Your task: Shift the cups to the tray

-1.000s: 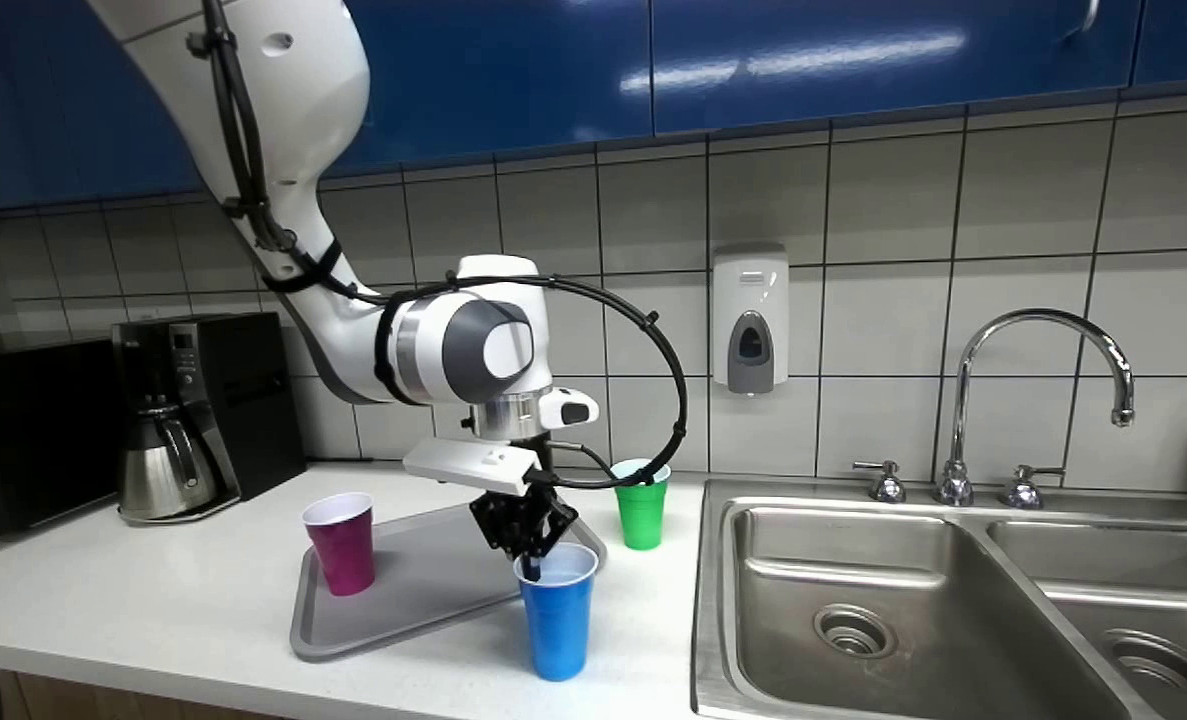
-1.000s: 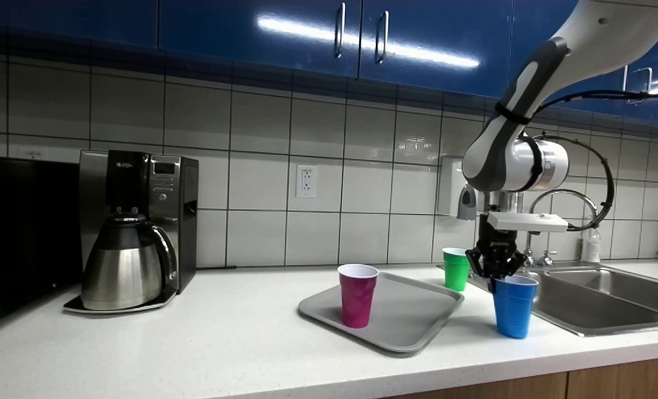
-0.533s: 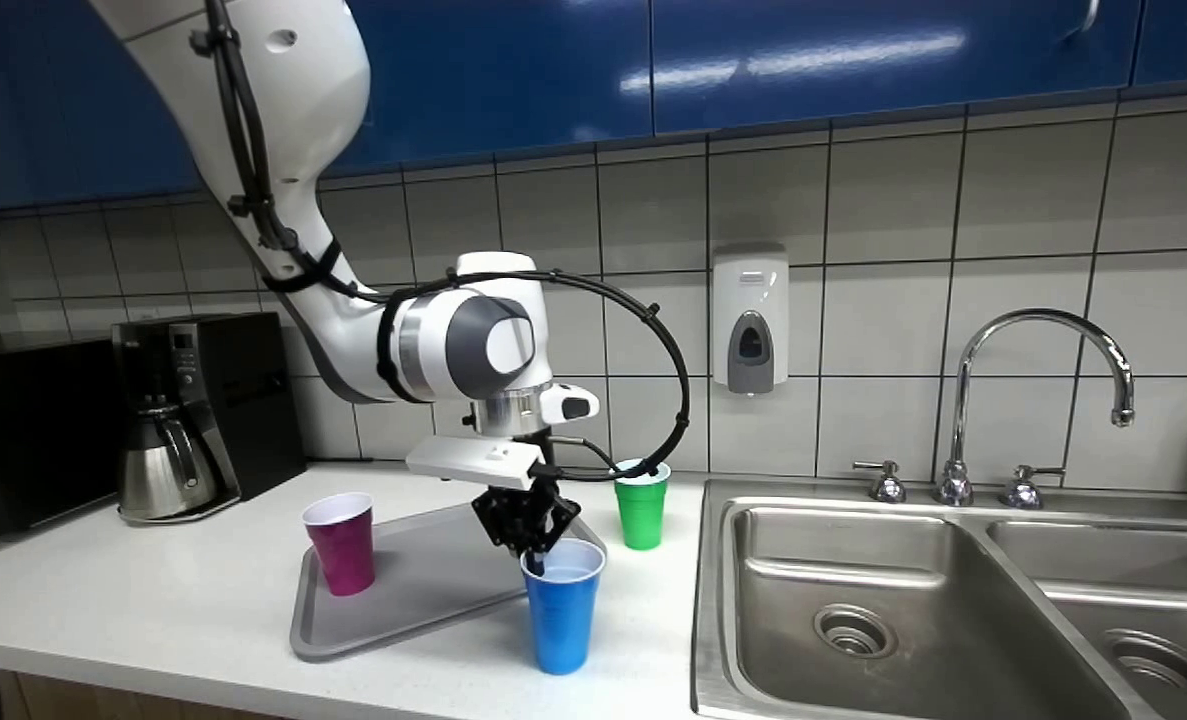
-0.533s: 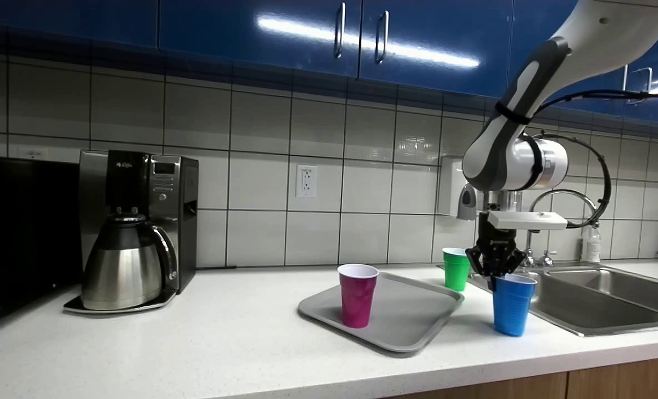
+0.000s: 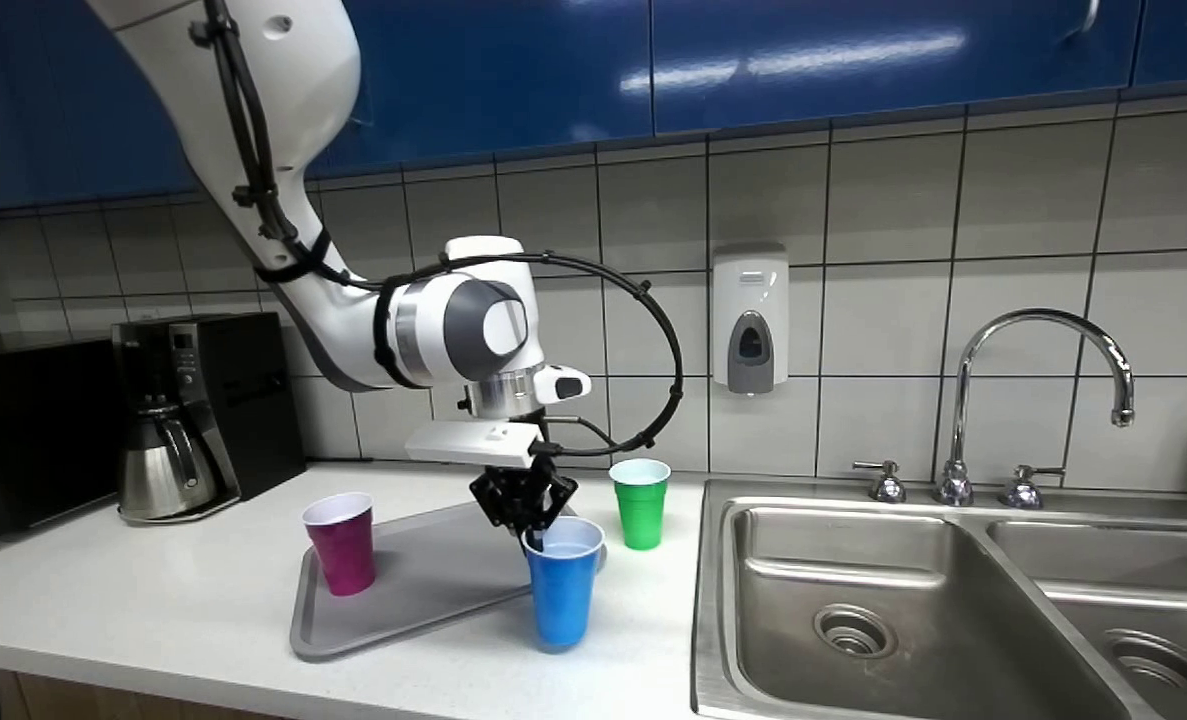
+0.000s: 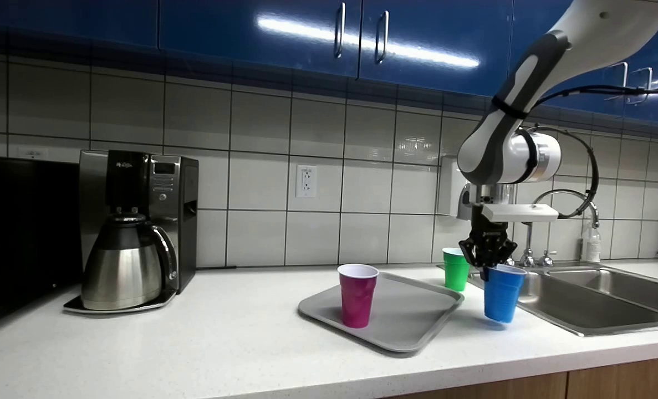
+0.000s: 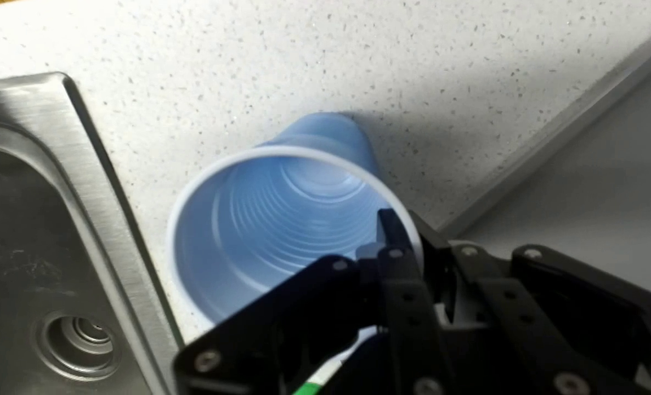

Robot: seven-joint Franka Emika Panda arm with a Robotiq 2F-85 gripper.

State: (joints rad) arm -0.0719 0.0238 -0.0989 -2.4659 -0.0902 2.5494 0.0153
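Just above the counter [image 6: 195, 354], near the tray [image 6: 412, 313] with the purple cup [image 6: 357, 299], holds the blue cup [image 6: 502, 296] by its rim in the nearly closed claw [image 7: 411, 227], seemingly mid-transfer, and next calls for lowering inside the tray's edge.

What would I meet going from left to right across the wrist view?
Sink, blue cup, tray. The gripper overlaps the last two there, so I've left it out of the order.
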